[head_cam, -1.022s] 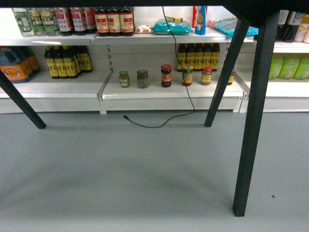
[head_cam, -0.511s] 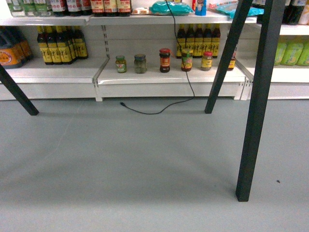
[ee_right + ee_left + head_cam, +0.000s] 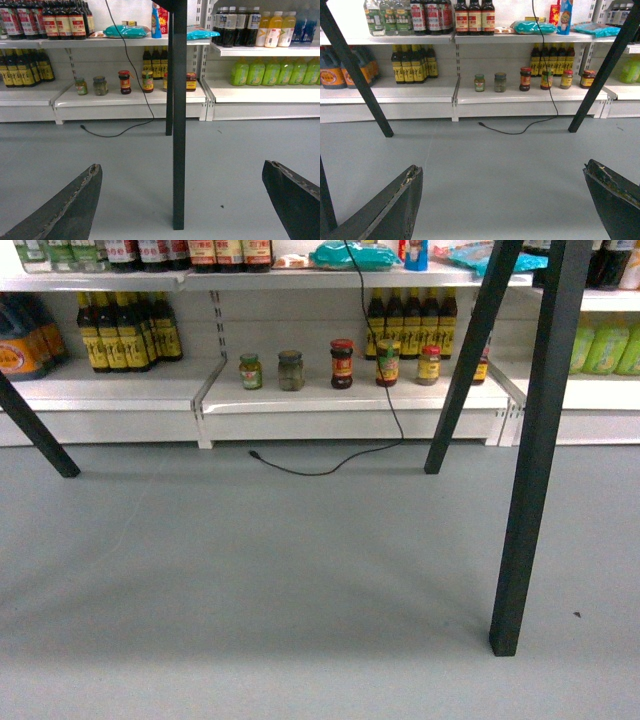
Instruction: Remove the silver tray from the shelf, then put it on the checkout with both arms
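The silver tray shows in none of the views. The checkout tabletop is out of view too. White shelf boards (image 3: 340, 400) run along the back and carry jars and bottles. Neither gripper appears in the head view. In the left wrist view my left gripper (image 3: 502, 167) is open, its two worn black fingertips (image 3: 405, 195) wide apart over bare grey floor. In the right wrist view my right gripper (image 3: 181, 165) is open as well, with nothing between its fingers. Both hang low, well short of the shelves.
Thin black legs stand on the grey floor: one near right (image 3: 530, 450), a slanted one behind it (image 3: 465, 370), another at left (image 3: 35, 435). One leg (image 3: 179, 115) stands straight ahead of my right gripper. A black cable (image 3: 340, 455) trails from the shelf onto the floor.
Over the last second the head view dropped, so the shelves slid up the frame and the dark edge at the top went out of sight. In the last half second almost nothing moved.
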Tool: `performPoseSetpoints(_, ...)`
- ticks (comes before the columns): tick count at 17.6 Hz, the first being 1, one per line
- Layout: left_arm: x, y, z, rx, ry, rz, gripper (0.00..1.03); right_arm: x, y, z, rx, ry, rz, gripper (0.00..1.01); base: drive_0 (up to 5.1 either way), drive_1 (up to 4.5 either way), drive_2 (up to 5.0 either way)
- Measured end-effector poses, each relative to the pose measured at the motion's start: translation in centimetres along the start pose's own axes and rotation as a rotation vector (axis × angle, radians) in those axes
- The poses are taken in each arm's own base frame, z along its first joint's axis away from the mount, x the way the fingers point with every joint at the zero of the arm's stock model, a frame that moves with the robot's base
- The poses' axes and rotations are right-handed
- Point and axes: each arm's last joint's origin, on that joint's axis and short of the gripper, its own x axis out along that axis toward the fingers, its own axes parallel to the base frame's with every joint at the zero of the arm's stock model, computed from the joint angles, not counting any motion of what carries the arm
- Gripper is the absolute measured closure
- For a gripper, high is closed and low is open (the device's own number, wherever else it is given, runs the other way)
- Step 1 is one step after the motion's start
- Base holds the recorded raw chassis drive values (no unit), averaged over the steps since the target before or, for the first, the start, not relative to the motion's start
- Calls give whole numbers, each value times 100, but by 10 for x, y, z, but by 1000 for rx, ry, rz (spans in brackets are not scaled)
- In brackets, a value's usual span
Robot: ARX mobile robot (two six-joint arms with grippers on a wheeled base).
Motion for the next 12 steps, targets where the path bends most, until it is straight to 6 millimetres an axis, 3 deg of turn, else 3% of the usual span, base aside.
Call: performPoseSetpoints(12, 0, 0, 0, 0, 0, 0, 5, 0, 0, 0, 0, 0, 0, 3, 0, 0, 0)
